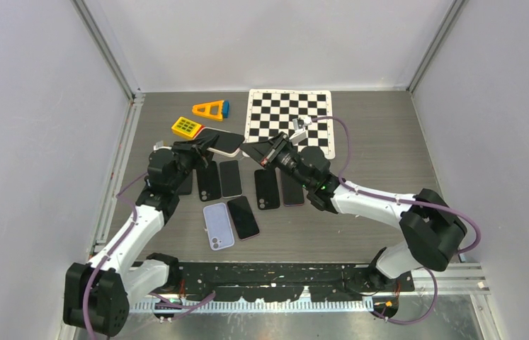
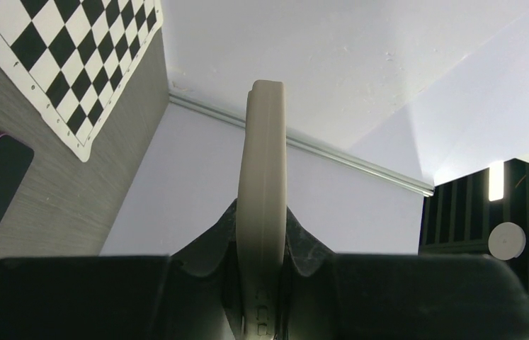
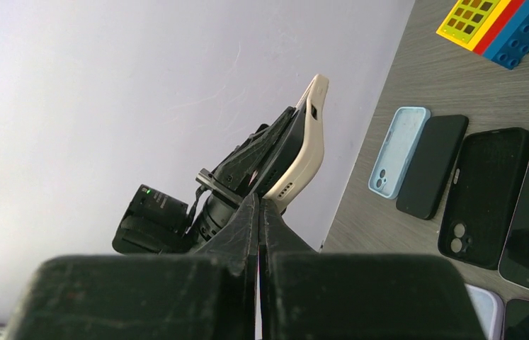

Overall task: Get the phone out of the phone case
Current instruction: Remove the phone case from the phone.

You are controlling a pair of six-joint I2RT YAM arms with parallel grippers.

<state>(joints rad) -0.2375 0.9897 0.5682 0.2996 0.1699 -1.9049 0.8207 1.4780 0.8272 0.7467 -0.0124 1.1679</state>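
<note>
The left hand (image 2: 262,244) is clenched on the beige rubbery phone case (image 3: 307,152), which holds the black phone (image 1: 215,137), raised above the far middle of the grey wood-grain worktop (image 1: 382,142). The right hand (image 3: 258,209) is clenched on nothing, its tips at the case's lower corner.

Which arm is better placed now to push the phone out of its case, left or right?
Right. The left tool is shut on the cased phone, holding it up. The right tool is shut and empty, its tip beside that phone's edge.
</note>
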